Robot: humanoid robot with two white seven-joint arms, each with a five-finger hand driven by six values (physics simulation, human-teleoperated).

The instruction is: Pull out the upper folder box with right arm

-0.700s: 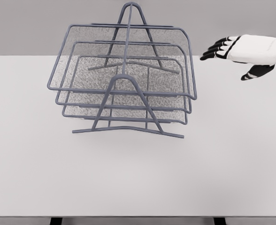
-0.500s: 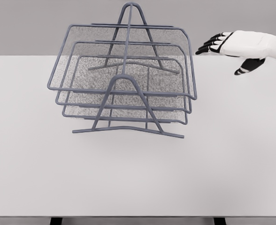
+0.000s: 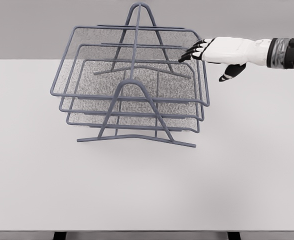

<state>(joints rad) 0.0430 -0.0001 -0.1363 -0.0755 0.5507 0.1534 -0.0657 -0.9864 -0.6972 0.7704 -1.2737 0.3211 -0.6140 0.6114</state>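
Right hand at far right corner of upper folder box, top tier of rack on surface, fingers extended, holding nothing; risk judged: hooking mesh or frame could drag whole rack instead of sliding tier.

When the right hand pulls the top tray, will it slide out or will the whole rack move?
Top tray is thin wire and mesh, so probably light and stiff. The rack stands on narrow wire feet on a smooth table, so it may skid or tip. The right hand reaches its right rim, fingers extended.
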